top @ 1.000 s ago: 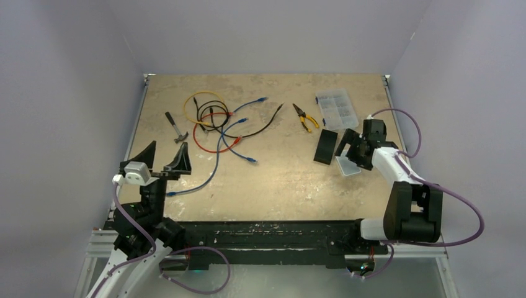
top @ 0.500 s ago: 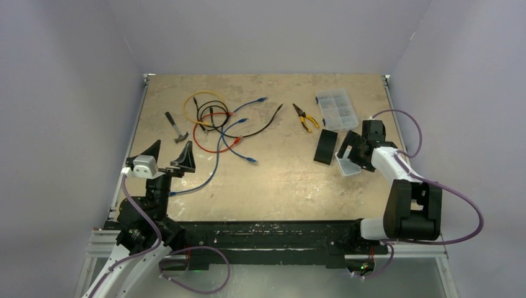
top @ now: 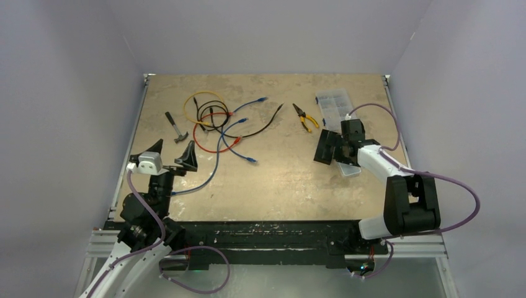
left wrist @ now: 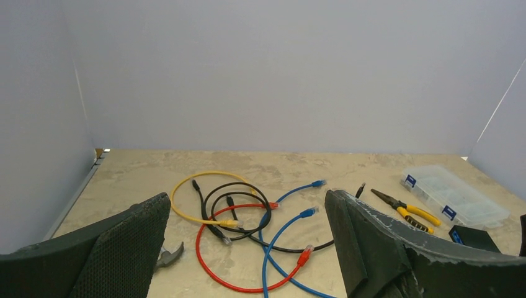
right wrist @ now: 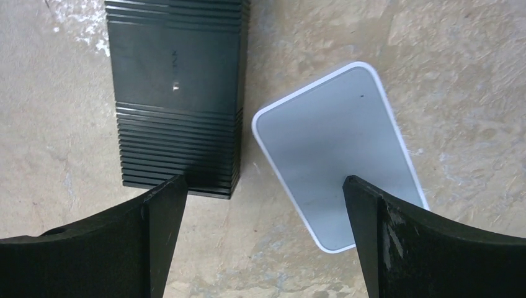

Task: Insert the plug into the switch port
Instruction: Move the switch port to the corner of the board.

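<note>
Jaws of the left gripper (top: 169,153) stand fully spread with nothing between them, pointing across the table (top: 279,186) from its near-left corner. The left edge and the side wall (top: 74,124) are close by, so that side offers little room to swing outward. Just beyond lie a hammer (top: 177,127) and the tangle of patch cables (top: 214,121), yellow, black, red and blue, with every end loose on the board. None is held and none sits in a port, so I judge the task barely begun: a plug has yet to be picked up, carried over and pushed in. The plug (top: 253,161) nearest the switch, a black one, lies at the far edge of the bare middle of the table, the widest open stretch for carrying. Right of that gap lie yellow-handled pliers (top: 305,118), then the black switch (top: 324,148), flat on the board. Its ports do not show in the right wrist view, so I cannot tell which face takes the plug. The right gripper (right wrist: 262,186) hovers low over it, jaws equally wide and empty, straddling the switch's near end and a white flat device (right wrist: 338,149) lying just beside it. A clear organiser box (top: 335,104) sits behind, and the right edge is near, so the switch is hemmed in there.
</note>
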